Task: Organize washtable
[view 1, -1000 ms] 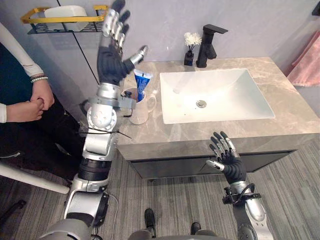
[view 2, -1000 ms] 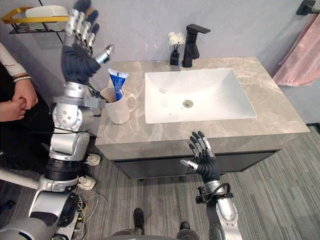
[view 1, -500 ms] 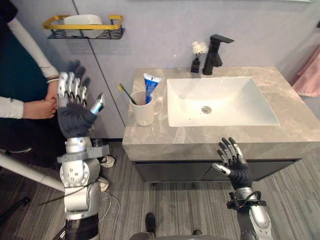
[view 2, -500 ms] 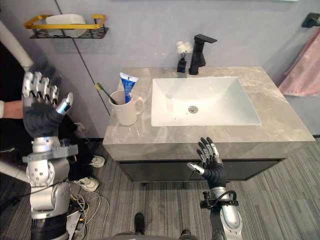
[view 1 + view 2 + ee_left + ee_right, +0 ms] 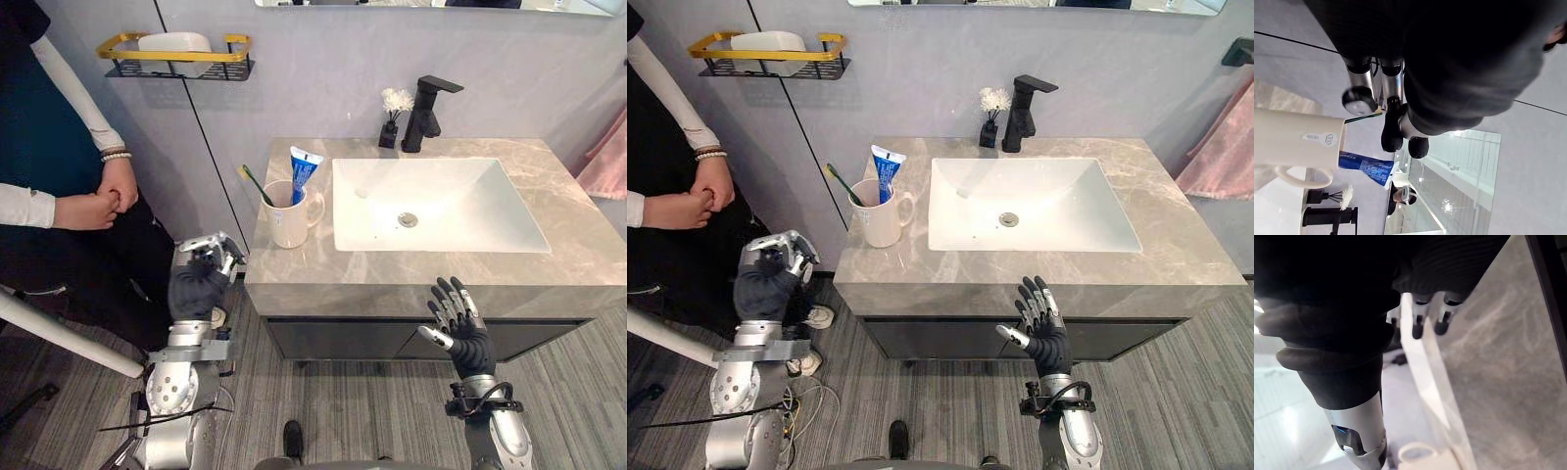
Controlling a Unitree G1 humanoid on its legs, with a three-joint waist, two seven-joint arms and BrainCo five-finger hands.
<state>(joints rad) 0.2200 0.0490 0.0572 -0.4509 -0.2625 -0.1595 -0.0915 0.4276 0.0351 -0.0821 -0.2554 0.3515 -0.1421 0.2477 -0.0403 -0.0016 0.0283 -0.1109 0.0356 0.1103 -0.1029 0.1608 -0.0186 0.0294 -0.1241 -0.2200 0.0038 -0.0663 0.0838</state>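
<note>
The mug point(image 5: 289, 213) stands on the worktop point(image 5: 392, 279), at 9 o'clock from the sink point(image 5: 470, 211). The brush point(image 5: 253, 183) and the paste point(image 5: 302, 168) both stick up out of it. So I think the tidy-up is almost done, or all done, and the step now is just to bring the arms to rest.

To do that well, the left hand point(image 5: 199, 281) should take care. It hangs off the worktop, at 8 o'clock from the mug and quite near it. The mug sits close to the worktop's left edge, so one bump could tip it over. I would move that arm slowly, down and away from the edge, not up past the mug. A person point(image 5: 96, 194) stands at 9 o'clock from that hand, with their own hands held together, so the arm should not swing out that way either.

The left hand's fingers look curled in, like a loose fist. I see nothing inside it, and it touches nothing.

The right hand point(image 5: 458, 326) is at 6 o'clock from the sink, just in front of the worktop's front edge. Its fingers are spread wide and point up. It holds nothing and it does not touch the worktop.

The tap point(image 5: 428, 103) is at 12 o'clock from the sink.
</note>
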